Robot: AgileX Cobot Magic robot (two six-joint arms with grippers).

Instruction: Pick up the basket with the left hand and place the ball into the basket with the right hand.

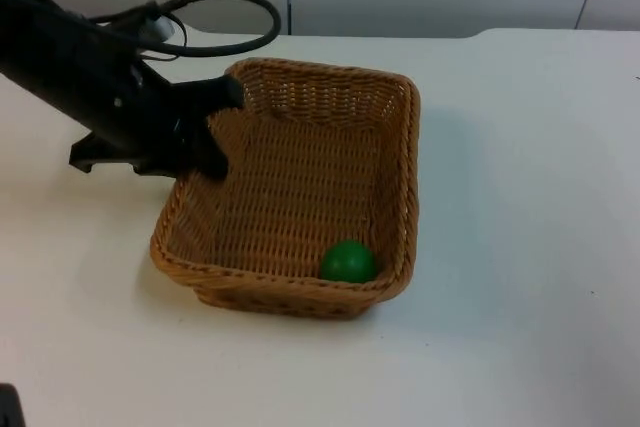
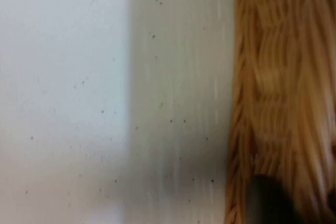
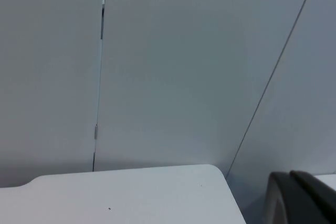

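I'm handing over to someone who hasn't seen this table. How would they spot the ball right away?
On the white table stands a brown wicker basket, the left tool at its rim. Inside, in the near corner farthest from that tool, lies the ball: small, smooth and green, the one round thing against the weave.

No readable text, label, brand, number or sign on any surface in top view or either wrist view.
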